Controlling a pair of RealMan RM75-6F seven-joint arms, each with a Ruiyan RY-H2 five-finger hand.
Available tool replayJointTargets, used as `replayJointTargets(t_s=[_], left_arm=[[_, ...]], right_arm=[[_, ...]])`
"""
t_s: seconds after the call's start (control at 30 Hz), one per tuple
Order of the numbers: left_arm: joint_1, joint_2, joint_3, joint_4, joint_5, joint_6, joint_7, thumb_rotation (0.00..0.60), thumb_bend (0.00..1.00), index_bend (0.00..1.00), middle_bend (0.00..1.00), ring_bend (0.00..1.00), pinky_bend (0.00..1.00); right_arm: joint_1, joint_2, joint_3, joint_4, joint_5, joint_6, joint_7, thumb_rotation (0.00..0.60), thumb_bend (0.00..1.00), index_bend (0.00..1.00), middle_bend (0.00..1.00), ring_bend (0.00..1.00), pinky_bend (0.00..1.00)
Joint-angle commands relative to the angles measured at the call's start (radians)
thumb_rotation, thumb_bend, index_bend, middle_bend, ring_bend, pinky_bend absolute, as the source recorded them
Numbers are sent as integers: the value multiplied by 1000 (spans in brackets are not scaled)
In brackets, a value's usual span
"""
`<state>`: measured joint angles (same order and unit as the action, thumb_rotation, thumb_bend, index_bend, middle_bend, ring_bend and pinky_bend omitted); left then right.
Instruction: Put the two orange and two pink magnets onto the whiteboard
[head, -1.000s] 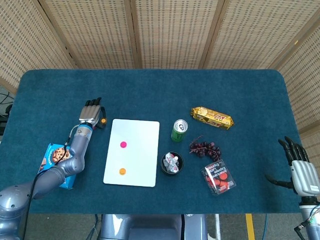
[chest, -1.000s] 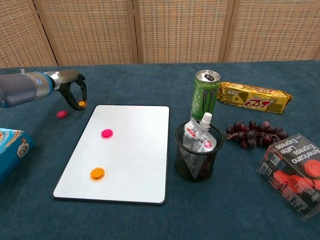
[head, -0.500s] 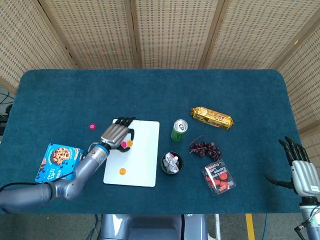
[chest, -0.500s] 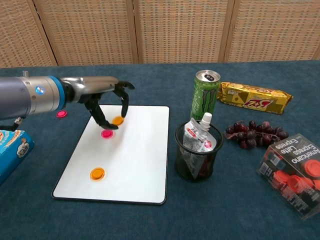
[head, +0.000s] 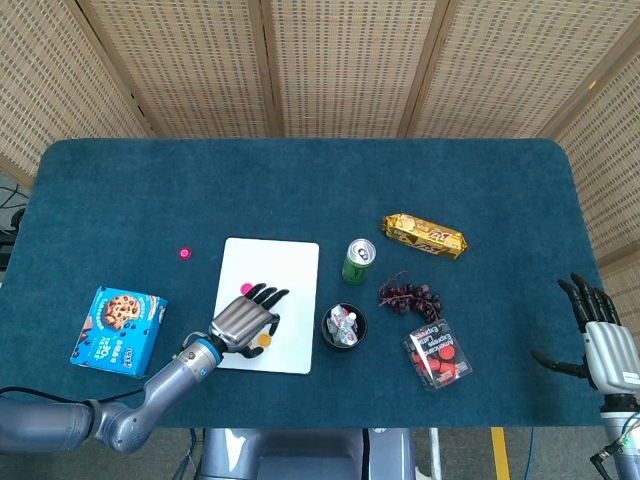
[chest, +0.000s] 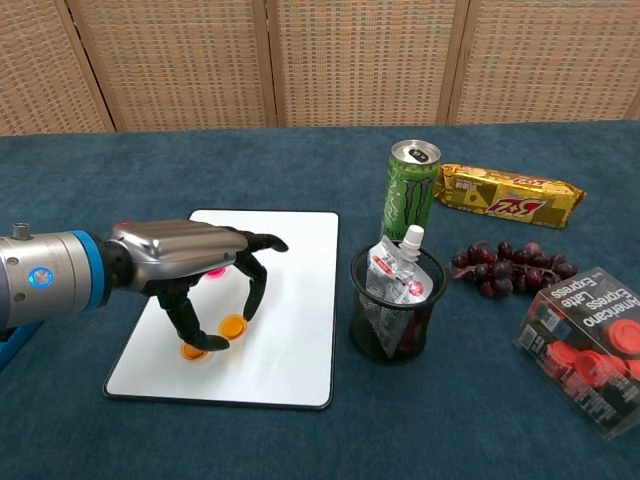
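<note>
Two orange magnets (chest: 232, 326) under the left hand (chest: 195, 262), one pinched; right hand (head: 604, 335) spread, empty.

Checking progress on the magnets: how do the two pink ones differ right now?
One pink magnet sits on the whiteboard, just beyond the left hand; the other pink magnet lies off the board on the blue tablecloth to its left. The first is half hidden in the chest view; the second is in plain sight from the head camera. Both are small round pink discs.
</note>
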<state>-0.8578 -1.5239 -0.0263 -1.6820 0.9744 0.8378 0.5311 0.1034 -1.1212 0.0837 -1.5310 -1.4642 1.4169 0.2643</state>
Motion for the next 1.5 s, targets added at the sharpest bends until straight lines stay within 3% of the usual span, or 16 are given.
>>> replayJointTargets(t_s=[0.03,0.67,0.8,1.13,1.5], left_arm=[[-3,-8,7,5,-4,0,6,600,311,576,0,0,0],[-10,-49,28,33,-20,16,28,600,299,572,0,0,0],[-11,-58,28,42,-24,21,31,600,288,497,0,0,0],[-15,-64,23,49,-32,22,26,600,284,472,0,0,0],[-14,-46,7,45,-10,21,-16,600,236,343,0,0,0]], right_arm=[[0,0,0,0,0,0,0,600,150,0,0,0,0],[0,1,0,-1,1,-1,2,600,154,0,0,0,0],[0,2,0,0,1,-1,4,600,154,0,0,0,0],[-1,1,1,1,2,0,5,600,156,0,0,0,0],[-1,1,0,2,0,1,2,600,156,0,0,0,0]])
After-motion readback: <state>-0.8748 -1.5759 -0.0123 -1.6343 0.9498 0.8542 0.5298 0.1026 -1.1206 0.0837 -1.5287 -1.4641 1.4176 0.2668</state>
